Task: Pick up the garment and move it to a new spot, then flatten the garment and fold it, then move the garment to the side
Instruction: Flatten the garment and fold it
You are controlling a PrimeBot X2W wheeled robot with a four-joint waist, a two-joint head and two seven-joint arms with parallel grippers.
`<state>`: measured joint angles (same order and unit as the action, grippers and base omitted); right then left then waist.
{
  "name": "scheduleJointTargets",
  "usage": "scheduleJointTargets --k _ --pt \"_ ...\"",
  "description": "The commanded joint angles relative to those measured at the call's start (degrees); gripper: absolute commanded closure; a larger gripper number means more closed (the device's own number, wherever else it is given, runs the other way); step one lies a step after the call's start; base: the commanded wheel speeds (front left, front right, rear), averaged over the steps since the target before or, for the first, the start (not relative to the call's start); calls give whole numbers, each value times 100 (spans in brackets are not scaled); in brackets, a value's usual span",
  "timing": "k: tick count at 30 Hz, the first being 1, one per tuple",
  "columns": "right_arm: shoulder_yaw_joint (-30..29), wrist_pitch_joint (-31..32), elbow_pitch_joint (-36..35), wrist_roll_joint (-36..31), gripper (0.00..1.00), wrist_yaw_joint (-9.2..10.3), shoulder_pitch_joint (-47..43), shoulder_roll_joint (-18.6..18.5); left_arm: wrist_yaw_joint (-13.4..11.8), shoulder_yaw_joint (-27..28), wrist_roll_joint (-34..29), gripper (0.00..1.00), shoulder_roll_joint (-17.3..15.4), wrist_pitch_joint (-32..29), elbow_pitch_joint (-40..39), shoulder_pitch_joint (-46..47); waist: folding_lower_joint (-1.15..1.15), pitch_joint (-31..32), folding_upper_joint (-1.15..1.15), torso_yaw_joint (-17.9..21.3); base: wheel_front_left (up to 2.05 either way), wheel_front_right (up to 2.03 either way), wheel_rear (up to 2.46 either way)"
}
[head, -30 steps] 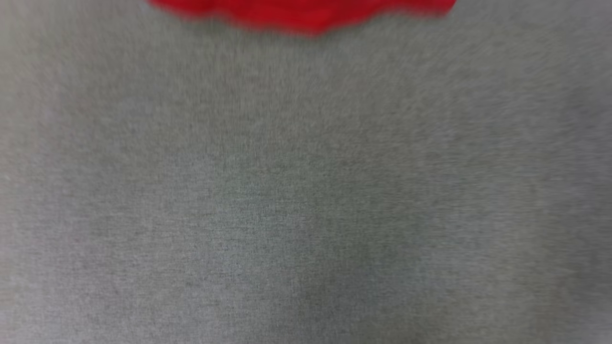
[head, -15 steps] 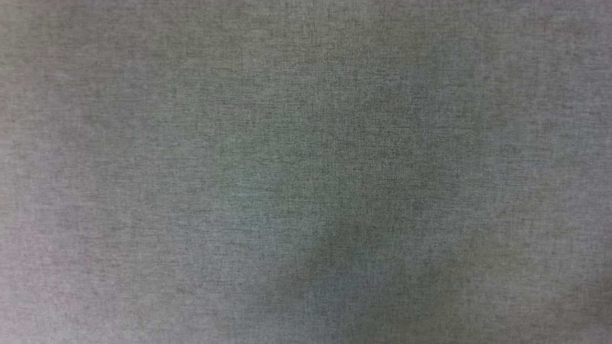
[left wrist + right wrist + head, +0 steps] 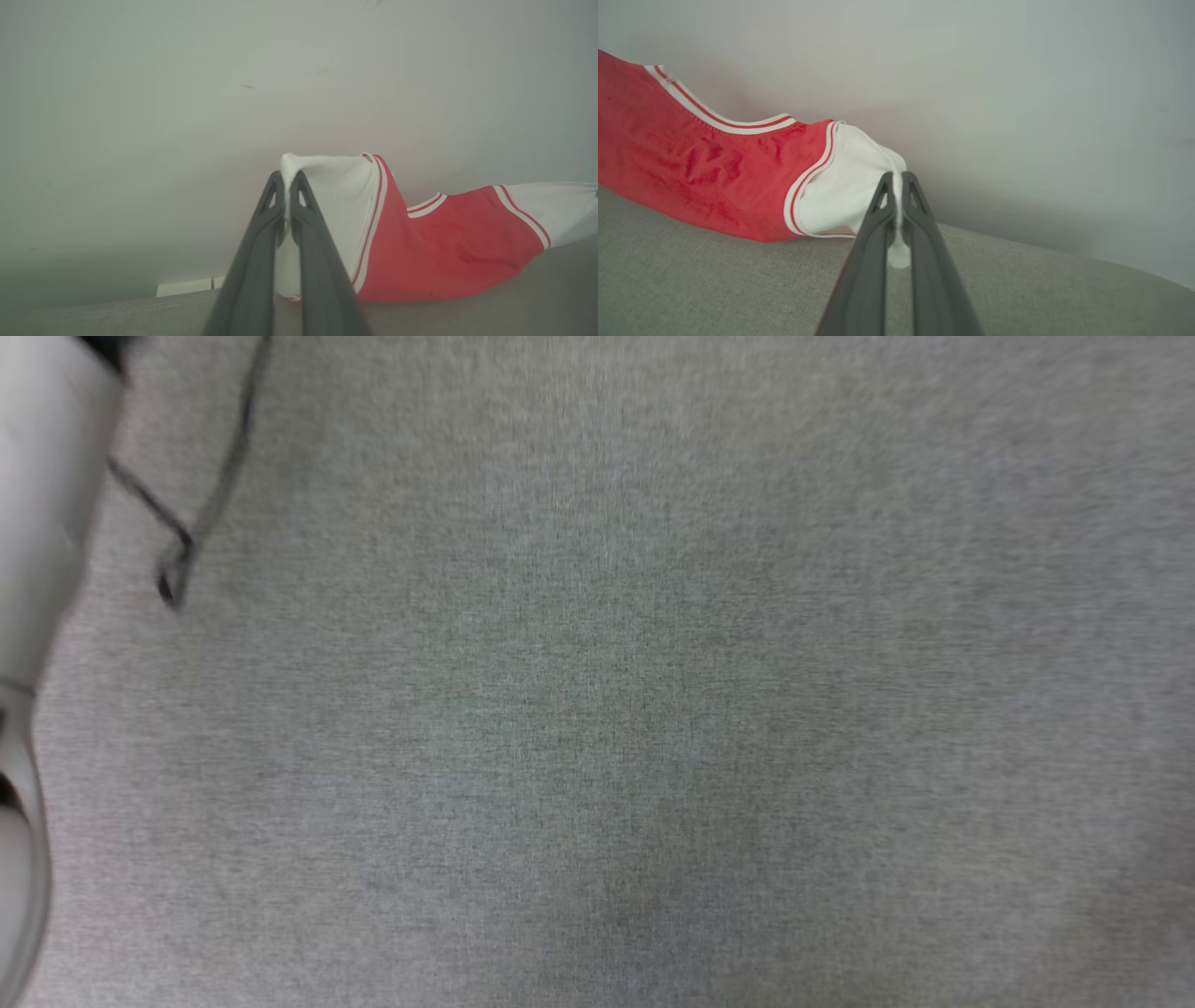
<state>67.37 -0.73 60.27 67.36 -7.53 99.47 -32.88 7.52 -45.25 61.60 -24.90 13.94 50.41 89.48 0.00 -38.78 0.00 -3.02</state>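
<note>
Left gripper (image 3: 286, 179): clamped tight on a white sleeve of the shirt (image 3: 444, 252), red body running off to its right.
Right gripper (image 3: 899, 179): pinching the other white sleeve, shirt stretched to its left, grey cloth (image 3: 714, 280) beneath.

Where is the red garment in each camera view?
Head view: grey cloth surface, pale forearm at left edge.
Left wrist view: garment right of centre, held by the left gripper.
Right wrist view: garment at left, held by the right gripper.
Shared landmark: the grey cloth surface.
</note>
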Motion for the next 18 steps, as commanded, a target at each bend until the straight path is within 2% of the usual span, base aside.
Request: scheduleJointTargets --k 1,3,7,10,11,13,14,18 --pt "84 -191 -136 110 100 9 -581 -53 -7 -83 33 100 -95 98 -108 -517 0 461 0 60 0 0 0" --pt "145 -321 -233 229 100 8 -1100 -9 -7 -189 -63 100 -155 121 -153 -1011 0 724 0 87 0 0 0" --pt "218 -542 -324 338 100 9 -1715 37 -7 96 -124 100 -199 132 -398 -1723 0 1123 0 125 0 0 0" --pt "292 -774 -375 396 100 9 -2327 88 -7 653 -277 100 -231 133 -583 -2574 0 1565 0 163 0 0 0" --pt "321 -896 -426 479 100 9 -2700 116 -7 989 -410 100 -208 135 -719 -3107 0 1859 0 204 0 0 0" --pt "344 -930 -450 478 100 9 -2851 98 -6 1118 -487 100 -188 135 -794 -3357 0 1987 0 222 0 0 0" --pt "393 -1004 -496 503 100 9 -3201 103 -7 1416 -582 100 -152 136 -908 -3855 0 2266 0 250 0 0 0" --pt "487 -1042 -684 497 100 9 -3857 125 -6 1893 -804 100 -14 134 -1111 -4797 0 2780 0 323 0 0 0"
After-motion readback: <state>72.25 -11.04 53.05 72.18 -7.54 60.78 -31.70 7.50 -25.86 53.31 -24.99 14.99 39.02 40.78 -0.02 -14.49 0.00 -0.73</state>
